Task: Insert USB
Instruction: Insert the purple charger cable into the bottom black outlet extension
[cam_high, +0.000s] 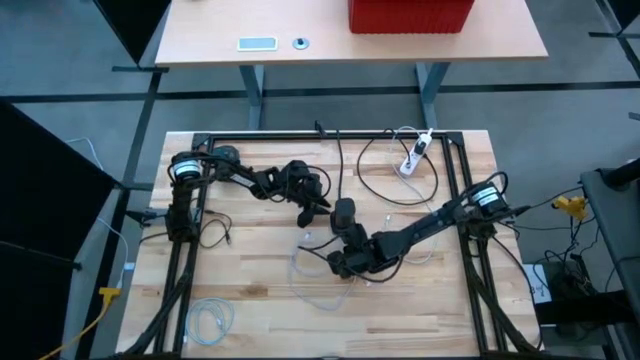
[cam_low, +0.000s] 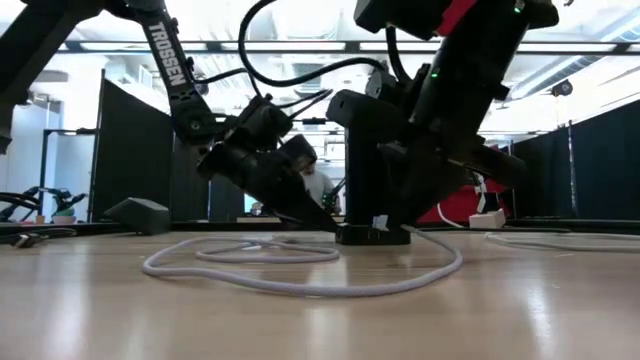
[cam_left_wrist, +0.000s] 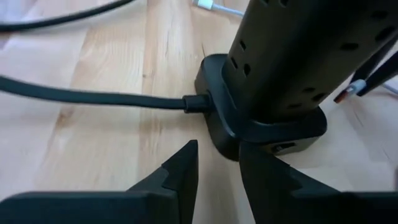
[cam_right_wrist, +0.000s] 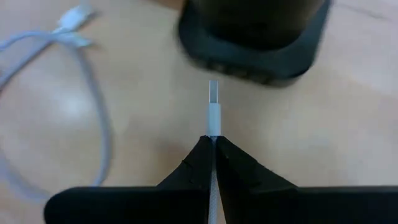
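Plug sticks out from the right gripper, clenched on its white cable, aimed at the tower base at frame top, apparently lined up for a port there. Left gripper, at bottom of its wrist frame, stands part-open at the tower's base, holding nothing, likely about to brace it.

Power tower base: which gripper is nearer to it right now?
Both are close; the left looks slightly nearer. The left gripper sits open right at the power tower base, by its black cord. The right gripper, shut on the white USB plug, points it at the base, not yet in.
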